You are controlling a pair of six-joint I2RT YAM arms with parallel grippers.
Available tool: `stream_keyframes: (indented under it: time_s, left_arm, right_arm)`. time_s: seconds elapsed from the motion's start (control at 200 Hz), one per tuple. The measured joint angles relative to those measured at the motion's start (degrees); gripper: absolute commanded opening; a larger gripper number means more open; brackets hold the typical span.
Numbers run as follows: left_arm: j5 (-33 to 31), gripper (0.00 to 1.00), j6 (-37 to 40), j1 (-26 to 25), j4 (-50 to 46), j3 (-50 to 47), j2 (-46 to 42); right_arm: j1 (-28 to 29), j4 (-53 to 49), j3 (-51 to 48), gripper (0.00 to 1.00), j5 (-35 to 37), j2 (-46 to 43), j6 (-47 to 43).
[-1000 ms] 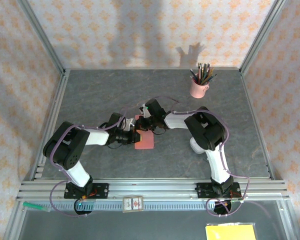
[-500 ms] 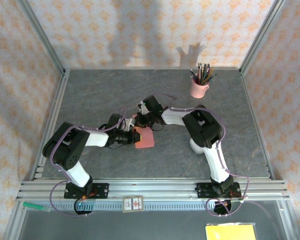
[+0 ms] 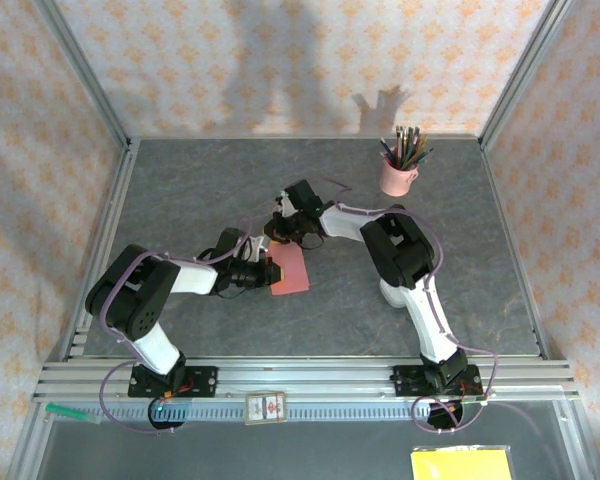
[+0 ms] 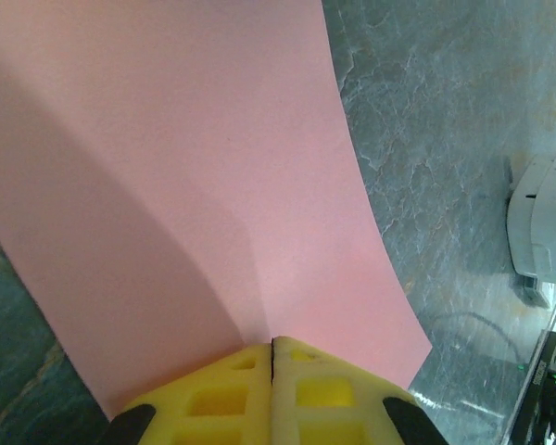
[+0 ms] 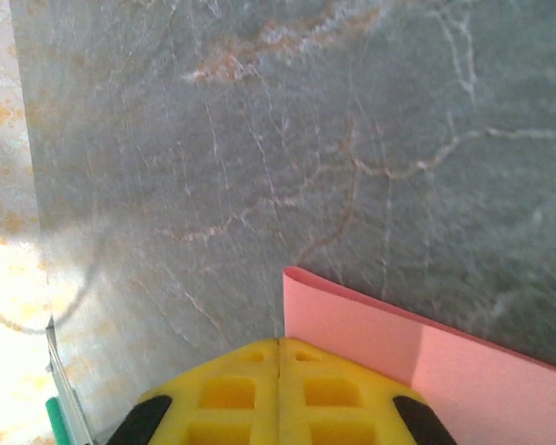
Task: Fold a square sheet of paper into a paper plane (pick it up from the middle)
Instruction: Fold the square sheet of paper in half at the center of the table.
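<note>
Square sheet of paper (image 3: 292,272) sat near the middle of the table (image 3: 430,200). The nearly closed left gripper (image 4: 273,345) pinched its side facing the table's left edge, and the closed right gripper (image 5: 278,345) pinched a far corner. Folding well probably called for matching edges squarely before flattening any crease. Its salmon-pink surface bowed softly, one edge rolled over double.

The square sheet of paper (image 3: 294,273) lies mid-way on the table (image 3: 180,190) — the left gripper (image 3: 272,272) at its left edge, the right gripper (image 3: 277,238) at its far corner; a cup of pencils (image 3: 398,176) stands well behind, to the right.
</note>
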Motion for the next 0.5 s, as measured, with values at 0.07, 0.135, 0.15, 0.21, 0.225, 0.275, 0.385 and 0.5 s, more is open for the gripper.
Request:
stream_keyframes:
  time_s: [0.07,0.135,0.15,0.21,0.225,0.275,0.385,0.5]
  left_arm:
    - [-0.70,0.00,0.13,-0.02,0.44,0.00,0.02]
    - [-1.49,0.00,0.15,-0.07,0.70,0.00,0.02]
    - [-1.64,0.00,0.15,-0.07,0.76,0.00,0.02]
    - [-1.88,0.00,0.15,-0.07,0.90,0.02,0.02]
    - [-1.90,0.00,0.15,-0.09,0.94,0.02,0.02]
    - [-1.99,0.00,0.15,-0.17,1.05,0.02,0.02]
    - [-1.97,0.00,0.15,-0.17,1.09,0.02,0.02]
    - [-1.92,0.00,0.15,-0.17,1.09,0.04,-0.04]
  right_arm:
    - [0.00,-0.87,1.99,0.00,-0.07,1.11,0.66]
    - [0.00,-1.73,3.87,0.00,-0.11,2.10,1.05]
    - [0.00,-2.01,4.35,0.00,-0.13,2.38,1.11]
    - [-0.09,-2.56,6.21,0.00,0.13,3.41,1.33]
    - [-0.11,-2.69,6.62,0.00,0.17,3.63,1.46]
    - [-0.42,-3.37,8.26,0.00,0.28,4.52,1.68]
    - [-1.18,-4.68,12.66,0.00,1.16,6.78,1.95]
    - [-2.58,-5.46,16.87,0.00,3.21,8.98,1.88]
